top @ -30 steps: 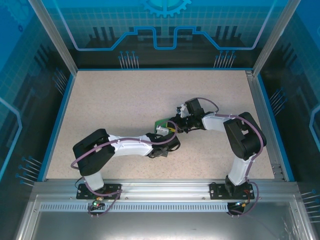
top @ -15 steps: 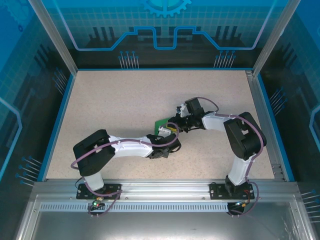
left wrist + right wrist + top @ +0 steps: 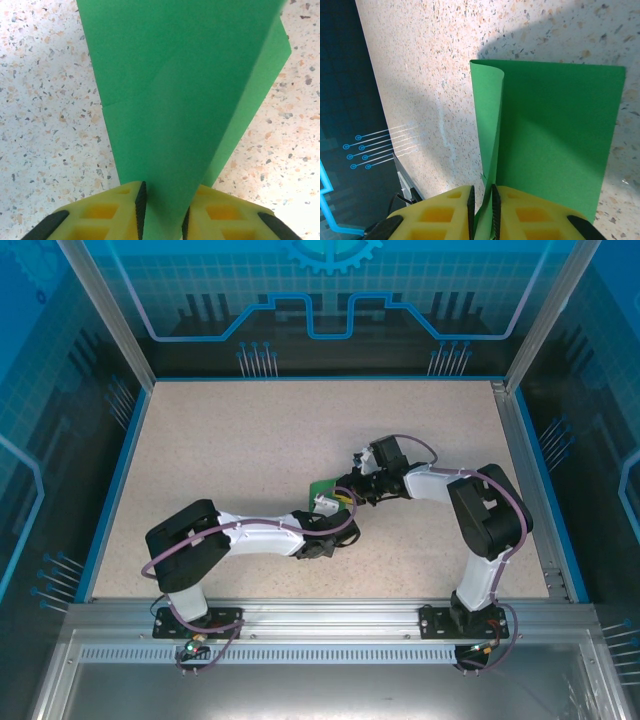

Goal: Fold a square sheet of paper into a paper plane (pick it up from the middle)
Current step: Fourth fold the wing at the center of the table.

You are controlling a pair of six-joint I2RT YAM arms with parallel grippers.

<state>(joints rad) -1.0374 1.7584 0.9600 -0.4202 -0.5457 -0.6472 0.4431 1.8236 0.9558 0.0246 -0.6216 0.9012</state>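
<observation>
The green sheet of paper [image 3: 320, 487] is folded into a narrower creased shape and sits mid-table between both arms. In the left wrist view the paper [image 3: 175, 100] rises from between the yellow fingers [image 3: 105, 215] of my left gripper [image 3: 162, 222], filling the gap between the pads and held above the tabletop. In the right wrist view a curled flap and a flat panel of the paper [image 3: 555, 135] run into my right gripper [image 3: 482, 210], whose pads pinch one edge. From above, the left gripper [image 3: 326, 504] and right gripper [image 3: 346, 490] meet at the paper.
The speckled beige tabletop [image 3: 230, 440] is bounded by a blue rim and aluminium frame posts [image 3: 105, 315]. Blue printed panels wall in the back and sides. The two forearms nearly touch near the centre.
The left wrist has stayed in place beside the paper. The right arm and the green paper stay almost where they were.
</observation>
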